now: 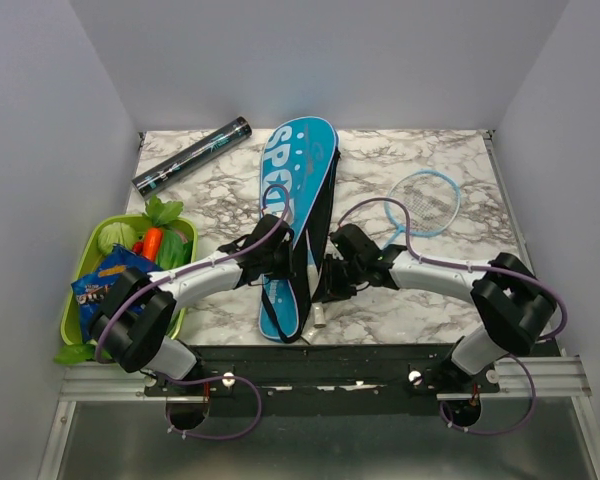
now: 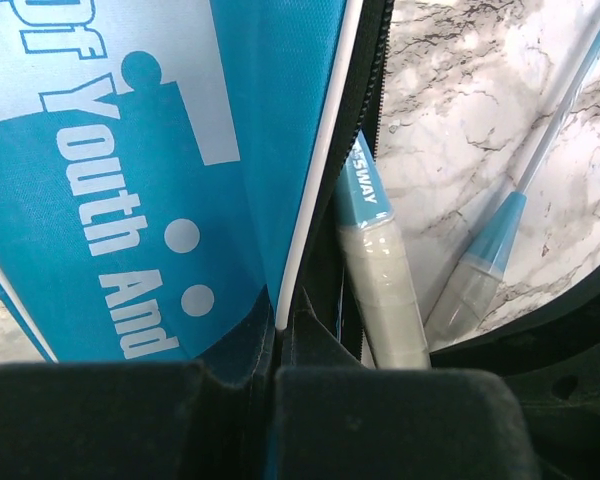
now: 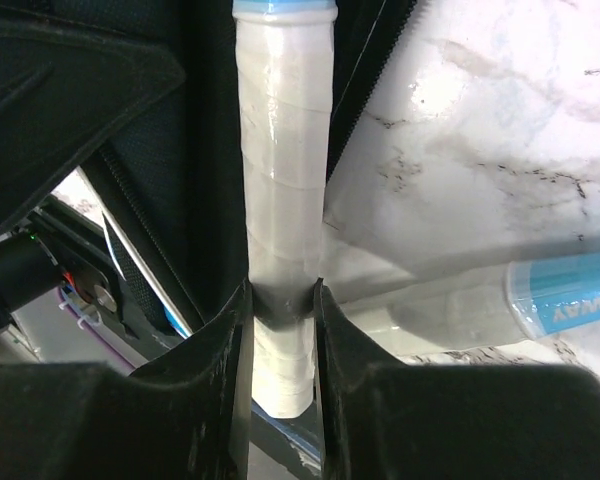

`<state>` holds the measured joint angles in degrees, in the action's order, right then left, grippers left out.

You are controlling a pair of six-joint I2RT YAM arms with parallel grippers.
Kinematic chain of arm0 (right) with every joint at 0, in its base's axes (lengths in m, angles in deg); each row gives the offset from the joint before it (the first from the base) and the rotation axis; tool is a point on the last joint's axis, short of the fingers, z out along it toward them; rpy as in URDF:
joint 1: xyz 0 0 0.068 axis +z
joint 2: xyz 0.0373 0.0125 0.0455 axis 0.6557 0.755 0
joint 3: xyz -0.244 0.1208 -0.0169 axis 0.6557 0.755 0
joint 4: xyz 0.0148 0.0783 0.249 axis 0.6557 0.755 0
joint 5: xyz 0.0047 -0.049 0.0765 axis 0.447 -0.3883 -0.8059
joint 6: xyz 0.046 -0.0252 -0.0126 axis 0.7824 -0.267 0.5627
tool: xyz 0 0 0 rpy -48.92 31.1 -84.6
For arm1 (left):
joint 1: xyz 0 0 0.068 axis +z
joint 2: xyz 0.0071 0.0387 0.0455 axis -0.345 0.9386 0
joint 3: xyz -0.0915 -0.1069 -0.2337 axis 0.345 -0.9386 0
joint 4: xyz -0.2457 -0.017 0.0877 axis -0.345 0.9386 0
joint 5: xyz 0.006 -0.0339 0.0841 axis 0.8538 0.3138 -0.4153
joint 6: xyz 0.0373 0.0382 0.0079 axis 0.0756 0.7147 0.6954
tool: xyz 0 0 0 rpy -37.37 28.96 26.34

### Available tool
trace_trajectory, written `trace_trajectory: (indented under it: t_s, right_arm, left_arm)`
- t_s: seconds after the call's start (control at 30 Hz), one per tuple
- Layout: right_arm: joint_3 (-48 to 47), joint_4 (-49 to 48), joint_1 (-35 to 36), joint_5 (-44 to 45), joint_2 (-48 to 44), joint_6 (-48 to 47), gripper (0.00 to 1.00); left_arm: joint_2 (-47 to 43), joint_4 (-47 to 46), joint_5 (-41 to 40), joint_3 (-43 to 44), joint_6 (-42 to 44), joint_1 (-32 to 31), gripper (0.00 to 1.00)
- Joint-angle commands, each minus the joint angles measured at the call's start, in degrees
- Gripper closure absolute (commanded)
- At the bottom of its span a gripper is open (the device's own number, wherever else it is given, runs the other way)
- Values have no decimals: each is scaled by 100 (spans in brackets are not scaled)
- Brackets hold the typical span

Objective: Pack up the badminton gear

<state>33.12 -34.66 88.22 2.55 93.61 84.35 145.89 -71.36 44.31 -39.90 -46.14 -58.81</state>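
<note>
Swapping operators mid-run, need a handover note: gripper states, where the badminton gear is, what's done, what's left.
Left gripper: shut on the edge of the blue cover, at its open side.
Right gripper: shut on the white handle of the first racket; the rest of it runs into the cover.
Second racket: flat on the table, right of the cover.
Tube: far left, outside the cover.
Shuttlecocks: not in view.
Done: first racket mostly in.
Left: seat it fully, add the second racket, probably the tube too, then close the cover.
</note>
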Motion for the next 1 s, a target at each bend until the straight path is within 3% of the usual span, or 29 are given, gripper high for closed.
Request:
trace_trajectory:
  t_s: [0.0,0.37,0.53,0.57,0.7,0.83,0.97]
  right_arm:
    - [-288,-257,39,-5,171,172,90]
    - [-631,-1065,74,-251,549,542,99]
    - [-158,-2294,101,-654,760,910,99]
    - [44,-2505,101,-725,813,946,98]
    - [186,-2779,101,-822,831,850,68]
    - [335,-2544,101,-560,524,753,59]
    - [546,-2025,101,-59,76,709,57]
  left_arm:
    - [-222,-185,453,50,-72,-39,100]
    - [-275,-325,1209,130,-151,-39,100]
    - [-310,-879,1464,-107,-265,-39,100]
    - [-311,-1019,1560,-203,-283,-39,100]
    - [-276,-1258,1693,-275,-380,-39,100]
    - [-302,-1240,1640,-283,-345,-30,100]
    - [-389,-1117,1509,-240,-257,-30,100]
